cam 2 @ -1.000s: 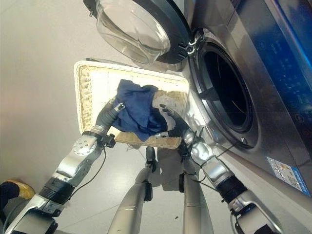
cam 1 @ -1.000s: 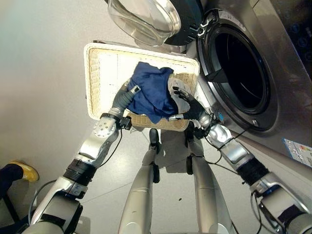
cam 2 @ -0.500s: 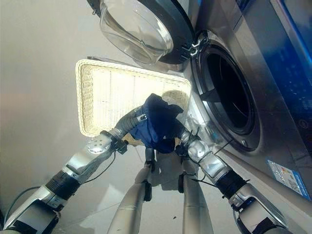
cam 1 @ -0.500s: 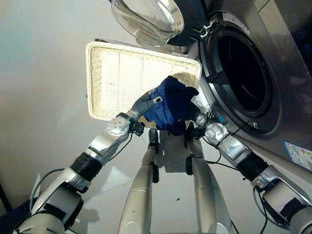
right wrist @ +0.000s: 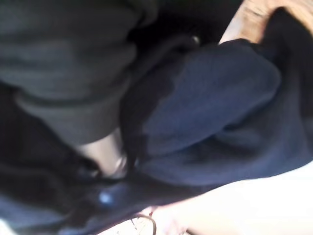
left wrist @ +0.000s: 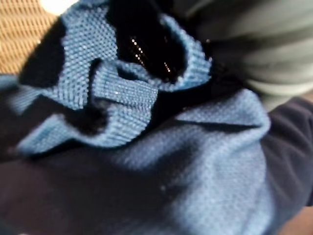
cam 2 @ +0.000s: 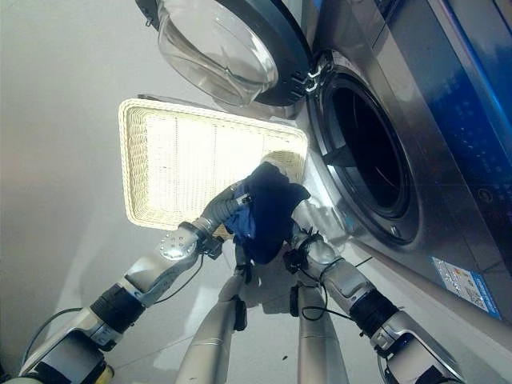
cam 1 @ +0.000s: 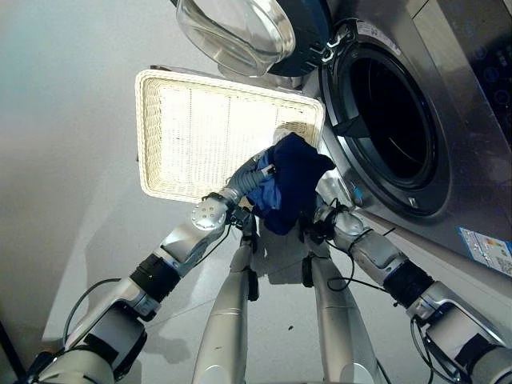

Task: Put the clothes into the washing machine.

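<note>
A dark blue knitted garment (cam 1: 292, 180) hangs bunched between my two hands, above the near right corner of the wicker basket (cam 1: 152, 136). My left hand (cam 1: 246, 176) reaches into the cloth from the left, with its dark cover showing at the edge. My right hand (cam 1: 324, 214) comes up under the bundle from the right and is mostly buried in it. The left wrist view shows the blue knit (left wrist: 195, 161) from very close, and the right wrist view shows dark folds (right wrist: 210, 112). The washing machine's drum opening (cam 1: 392, 120) gapes just to the right.
The round glass door (cam 1: 240, 32) stands swung open above the basket's far edge. The steel front of the washer (cam 1: 448, 48) fills the right side. Grey floor (cam 1: 72, 160) lies to the left of the basket.
The garment has come up out of the basket, gathered into a tighter bundle. Both hands have moved with it toward the basket's near right corner, closer to the drum.
</note>
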